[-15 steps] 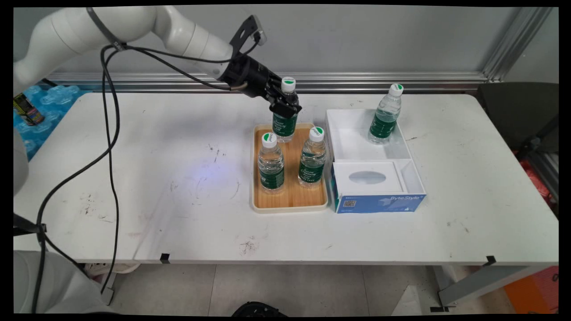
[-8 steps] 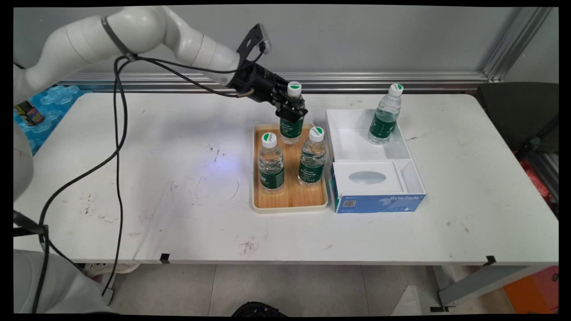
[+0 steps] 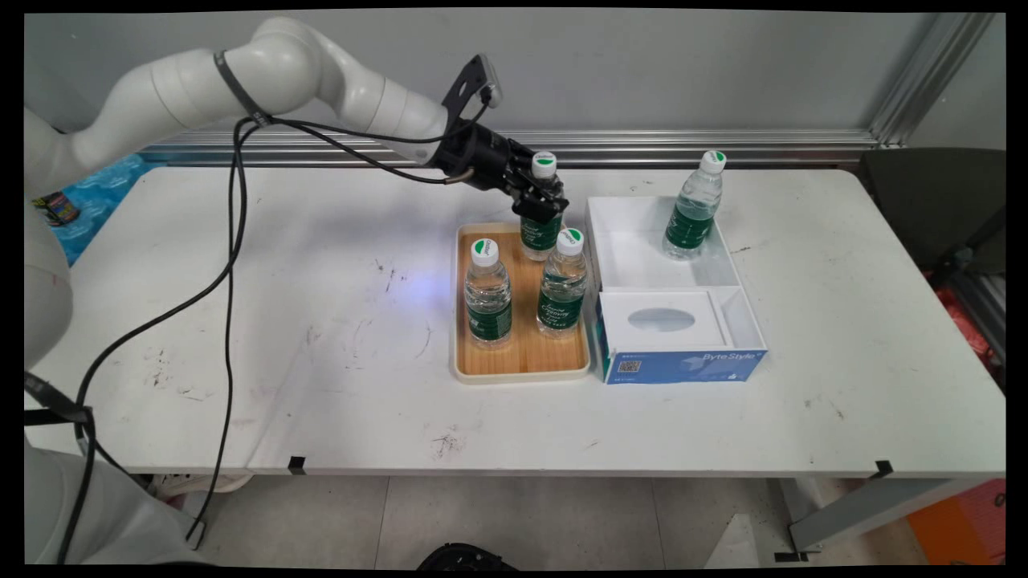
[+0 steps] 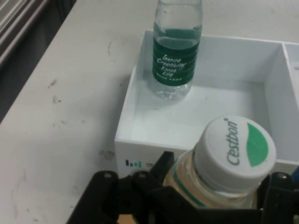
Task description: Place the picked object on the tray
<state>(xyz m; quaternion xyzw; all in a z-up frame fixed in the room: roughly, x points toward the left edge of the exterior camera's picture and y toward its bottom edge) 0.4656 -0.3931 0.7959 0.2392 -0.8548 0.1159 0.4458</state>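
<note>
While the arm reaches in from the left, the tool [image 3: 540,198] is clamped on the neck of a water bottle [image 3: 540,233], holding it upright above the far right corner of the wooden tray [image 3: 522,365]. Two more bottles stand on that tray, one left [image 3: 487,297] and one right [image 3: 561,289]. Just right of the tray sits a white box [image 3: 626,257] with another bottle [image 3: 692,210] in its far compartment, all on the worktop [image 3: 241,321].
</note>
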